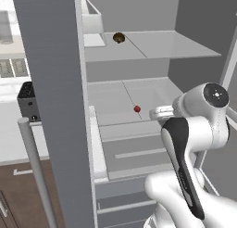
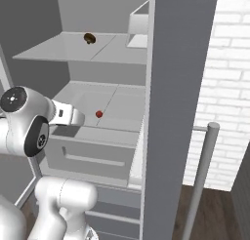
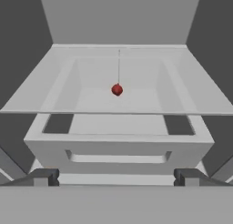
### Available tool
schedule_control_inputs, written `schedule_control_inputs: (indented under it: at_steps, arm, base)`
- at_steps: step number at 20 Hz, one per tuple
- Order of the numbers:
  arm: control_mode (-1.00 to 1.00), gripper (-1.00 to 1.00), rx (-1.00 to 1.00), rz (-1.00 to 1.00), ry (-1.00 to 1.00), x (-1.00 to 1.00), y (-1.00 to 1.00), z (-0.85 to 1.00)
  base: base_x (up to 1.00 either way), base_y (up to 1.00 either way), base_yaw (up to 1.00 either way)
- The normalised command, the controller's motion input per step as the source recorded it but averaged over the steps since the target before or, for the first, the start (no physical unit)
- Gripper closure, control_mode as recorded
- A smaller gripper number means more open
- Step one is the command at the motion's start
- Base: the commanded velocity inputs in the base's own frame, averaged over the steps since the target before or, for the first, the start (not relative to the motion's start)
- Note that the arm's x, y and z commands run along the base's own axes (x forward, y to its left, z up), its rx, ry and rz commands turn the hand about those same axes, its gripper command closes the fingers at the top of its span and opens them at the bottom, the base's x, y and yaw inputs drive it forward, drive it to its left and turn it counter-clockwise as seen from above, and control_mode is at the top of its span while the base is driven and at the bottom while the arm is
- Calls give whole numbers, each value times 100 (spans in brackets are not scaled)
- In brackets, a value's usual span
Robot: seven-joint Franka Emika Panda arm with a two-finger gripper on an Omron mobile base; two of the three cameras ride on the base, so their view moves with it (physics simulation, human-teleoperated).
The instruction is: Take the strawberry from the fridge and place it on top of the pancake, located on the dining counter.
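I've got the fridge open in front of me and the strawberry dead ahead in the hand view — so the risks first. That berry is tiny and round, and it sits on a smooth glass-like shelf; if I come in off-centre, one finger will nudge it and it'll roll toward the back wall, out of easy reach. Second worry: the shelf's front edge and the drawer just below it lie between me and the fruit, so a low approach could clip them. Squeezing too hard could squash it too, I'd guess (it's soft fruit, after all).

The gripper has its jaws spread wide, nothing between them. The strawberry lies on the middle shelf, near its centre seam, ahead of the fingertips and a little above their line — well apart for now, roughly centred between the two tips. A small brown item sits on the shelf above.
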Motion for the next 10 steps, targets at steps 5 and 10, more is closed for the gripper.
schedule_control_inputs:
  at_steps: [5,10]
  arm:
    - [-100,-100,0,0,0,0,0,0]
    - [-100,-100,0,0,0,31,2,0]
  base:
    - [33,6,0]
    - [0,0,0]
